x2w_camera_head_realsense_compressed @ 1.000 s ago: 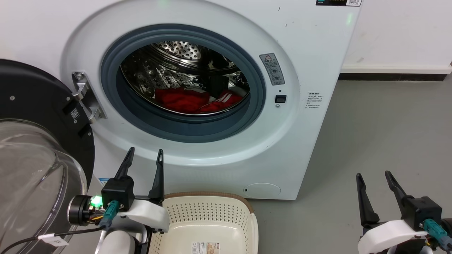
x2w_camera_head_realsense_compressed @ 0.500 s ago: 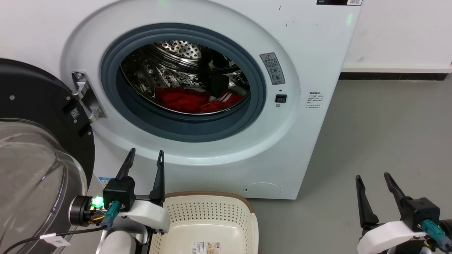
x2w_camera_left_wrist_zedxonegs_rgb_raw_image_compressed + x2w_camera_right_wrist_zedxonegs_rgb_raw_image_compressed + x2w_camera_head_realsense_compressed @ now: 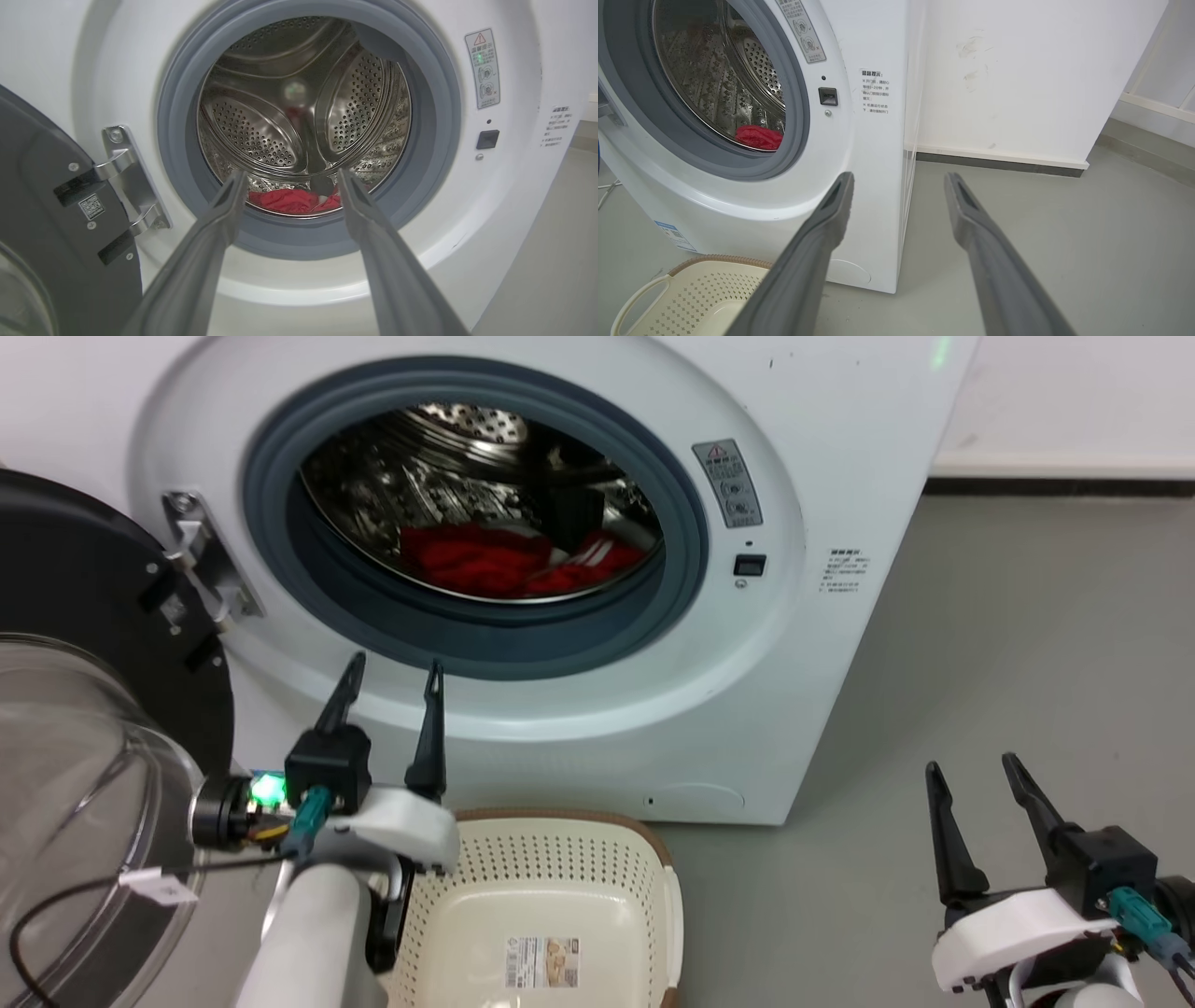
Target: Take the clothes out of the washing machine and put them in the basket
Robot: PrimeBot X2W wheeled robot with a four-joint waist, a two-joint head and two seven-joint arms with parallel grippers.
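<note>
Approach step. Bright red white-striped fabric clothes [image 3: 476, 560] low inside large white front-loading washing machine [image 3: 840, 448]; cream perforated plastic basket [image 3: 523, 873] below. Left pincer [image 3: 396, 663], right pincer [image 3: 971, 763] spread, empty. Next, likely: deep reach past grey rim [image 3: 504, 658].

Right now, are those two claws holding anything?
Left end effector: open, holding nothing.
Right end effector: open, holding nothing.

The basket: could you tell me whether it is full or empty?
Empty, as far as shows. The basket shows its bare floor and a label; the clothes lie in the washer.
</note>
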